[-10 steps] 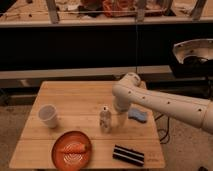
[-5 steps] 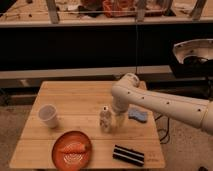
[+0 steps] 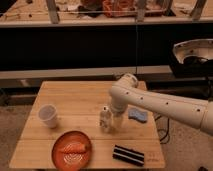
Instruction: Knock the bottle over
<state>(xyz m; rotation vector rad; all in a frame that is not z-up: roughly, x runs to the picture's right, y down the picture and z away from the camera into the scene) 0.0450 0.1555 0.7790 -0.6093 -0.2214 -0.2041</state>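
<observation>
The bottle (image 3: 104,119) is small, slim and pale with a whitish cap. It stands upright near the middle of the wooden table (image 3: 75,97). My gripper (image 3: 114,123) hangs at the end of the white arm, right beside the bottle on its right side, well above the table top. It looks to be touching or nearly touching the bottle. The arm reaches in from the right edge of the view.
A white translucent cup (image 3: 48,115) stands at the table's left. An orange plate (image 3: 73,148) with food lies front left. A black striped object (image 3: 128,154) lies at the front right. A blue sponge (image 3: 138,115) lies right of the arm.
The arm has shifted slightly left, bringing the gripper closer against the bottle. The bottle still stands upright.
</observation>
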